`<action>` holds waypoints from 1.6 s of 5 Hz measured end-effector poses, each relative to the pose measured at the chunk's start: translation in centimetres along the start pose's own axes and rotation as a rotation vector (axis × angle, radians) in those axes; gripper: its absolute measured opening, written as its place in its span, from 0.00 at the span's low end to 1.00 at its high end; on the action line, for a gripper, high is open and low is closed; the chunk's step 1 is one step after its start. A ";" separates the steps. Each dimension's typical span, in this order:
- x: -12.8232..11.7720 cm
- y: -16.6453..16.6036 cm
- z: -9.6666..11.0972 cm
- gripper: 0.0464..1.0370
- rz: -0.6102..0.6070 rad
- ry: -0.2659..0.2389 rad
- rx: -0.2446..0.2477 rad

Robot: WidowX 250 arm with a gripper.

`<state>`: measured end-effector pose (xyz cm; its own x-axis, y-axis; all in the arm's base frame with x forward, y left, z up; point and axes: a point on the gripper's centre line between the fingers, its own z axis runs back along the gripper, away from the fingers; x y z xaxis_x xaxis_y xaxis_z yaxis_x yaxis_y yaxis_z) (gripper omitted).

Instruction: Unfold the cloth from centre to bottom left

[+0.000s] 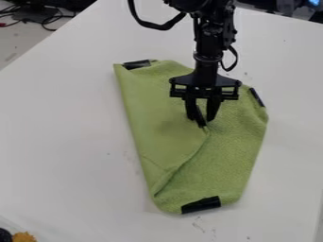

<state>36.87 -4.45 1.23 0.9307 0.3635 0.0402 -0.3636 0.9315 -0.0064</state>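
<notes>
Camera view of a folded cloth and a robot arm over a white counter [66, 134]. The green cloth [236, 142] lies near the middle of the view, its long dimension running from upper left to lower right. A smooth-faced flap [154, 113] covers its left part, while the rough-textured face shows along the right and lower parts. The flap's lower free edge runs obliquely from beneath the end effector [202, 122] to the lower left of the cloth, where a small crease crosses it. The straight left fold slopes from the upper-left corner toward the bottom. Dark patches mark the outer corners: an upper-left patch [137, 64], a right patch [257, 97] and a bottom patch [201, 204].

The black arm [207, 52] enters from the top edge, and the end effector points down at the flap's inner tip, near the cloth's centre. Whether it is released or clenched on the cloth cannot be told.

To the left and lower left of the cloth, the counter surface extends broadly; the counter's far-left edge runs diagonally, with dark cables [47, 21] beyond it. An orange object [24, 237] and a dark object [5, 235] occupy the bottom-left corner, well apart from the cloth.
</notes>
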 end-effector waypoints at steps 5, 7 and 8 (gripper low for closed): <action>-0.5 1.3 4.4 0.01 0.069 -0.034 0.125; -0.8 6.1 6.1 0.01 0.197 -0.079 0.114; -2.4 9.4 4.5 0.01 0.284 -0.061 0.072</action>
<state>31.09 3.36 5.55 0.7879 0.6064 0.1071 -0.6131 0.7887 0.0449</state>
